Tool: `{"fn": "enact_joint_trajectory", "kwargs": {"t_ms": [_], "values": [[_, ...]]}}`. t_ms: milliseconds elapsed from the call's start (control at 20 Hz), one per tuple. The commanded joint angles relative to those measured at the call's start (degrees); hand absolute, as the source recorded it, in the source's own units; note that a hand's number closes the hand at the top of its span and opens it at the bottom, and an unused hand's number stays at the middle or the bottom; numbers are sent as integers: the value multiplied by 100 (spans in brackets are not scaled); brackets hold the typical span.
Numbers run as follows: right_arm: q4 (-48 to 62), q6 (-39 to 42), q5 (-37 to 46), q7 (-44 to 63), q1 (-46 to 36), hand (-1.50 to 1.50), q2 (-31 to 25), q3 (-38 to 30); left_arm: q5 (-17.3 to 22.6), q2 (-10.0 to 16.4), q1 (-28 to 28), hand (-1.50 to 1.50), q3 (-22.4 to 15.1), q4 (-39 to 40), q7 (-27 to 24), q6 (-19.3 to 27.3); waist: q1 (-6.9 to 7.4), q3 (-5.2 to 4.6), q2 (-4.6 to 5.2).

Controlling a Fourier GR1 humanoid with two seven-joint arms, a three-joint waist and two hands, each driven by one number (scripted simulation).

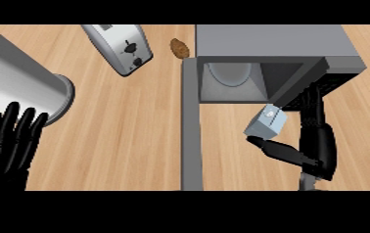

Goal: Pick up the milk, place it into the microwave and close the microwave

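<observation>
The microwave stands open at the far right of the desk, its door swung out and seen edge-on as a long grey strip running toward the near edge. Inside the cavity only a pale round plate shows; the milk carton is not in there. The carton sits tilted just in front of the opening, near its right side, with the right hand open beside it: the thumb comes in under the carton and the fingers stretch out clear of its right side. Those fingers run up against the microwave's dark right part, where black on black makes them hard to follow. Whether the carton touches the desk cannot be told.

The left hand rests open at the left edge, fingers up, partly cut off. Just beyond it a big metal cylinder is also cut off. A toaster lies at the far side, with a small brown lump between it and the microwave.
</observation>
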Motion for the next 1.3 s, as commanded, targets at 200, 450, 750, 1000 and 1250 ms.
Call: {"fn": "enact_joint_trajectory", "kwargs": {"t_ms": [200, 450, 750, 1000, 1250], "values": [[1422, -344, -353, -1436, 38, -150, 124, -15, 416, 103, 196, -150, 275, -343, 209, -200, 13, 0, 3], [2624, -99, -597, -2062, -491, -150, 128, -298, -236, -121, -5, -150, -263, -381, 358, 75, 9, 2, 5], [3470, 524, -995, -2614, -814, -150, 80, -850, 334, 16, 255, -150, 369, -323, 9, -276, 15, 0, 4], [4351, 836, -1100, -3303, -943, -150, -224, -1186, 221, 17, 119, -150, 243, -689, 550, -82, 14, 2, 7], [5180, 896, -1000, -3532, -1453, -150, -355, -1233, 302, 34, 354, -150, 385, -64, -260, -400, 40, -1, 9]]}}
